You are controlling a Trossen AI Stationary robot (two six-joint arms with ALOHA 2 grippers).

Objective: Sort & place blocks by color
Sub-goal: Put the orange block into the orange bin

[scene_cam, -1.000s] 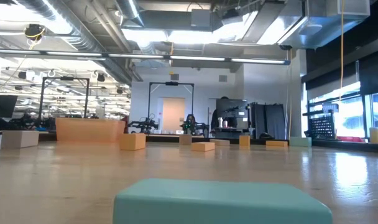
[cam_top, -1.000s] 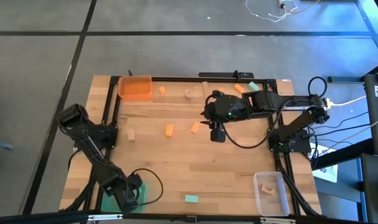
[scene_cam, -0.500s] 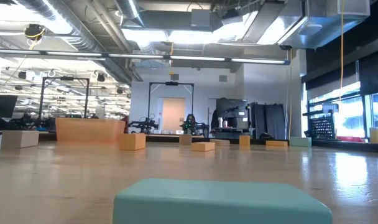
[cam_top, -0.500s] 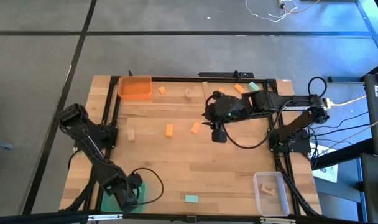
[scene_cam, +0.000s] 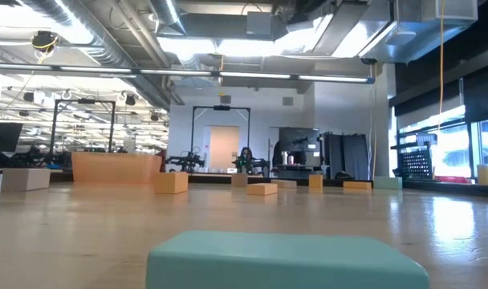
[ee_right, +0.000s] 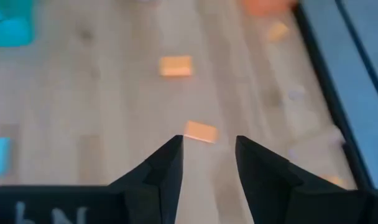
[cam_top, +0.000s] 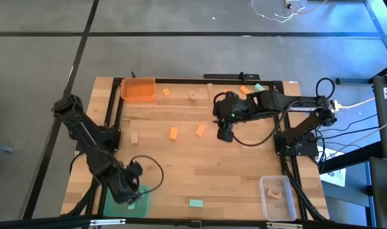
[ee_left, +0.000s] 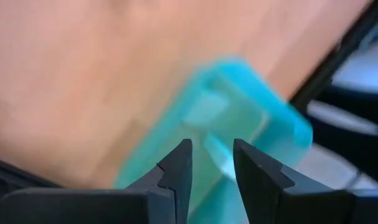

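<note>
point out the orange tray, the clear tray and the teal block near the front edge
orange tray (cam_top: 138,90), high view, on its orange floor
clear tray (cam_top: 266,198), high view, on its left wall
teal block (cam_top: 195,203), high view, on its top face

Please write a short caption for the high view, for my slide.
Left gripper over the green tray; right gripper open above orange blocks scattered on the table.
</note>
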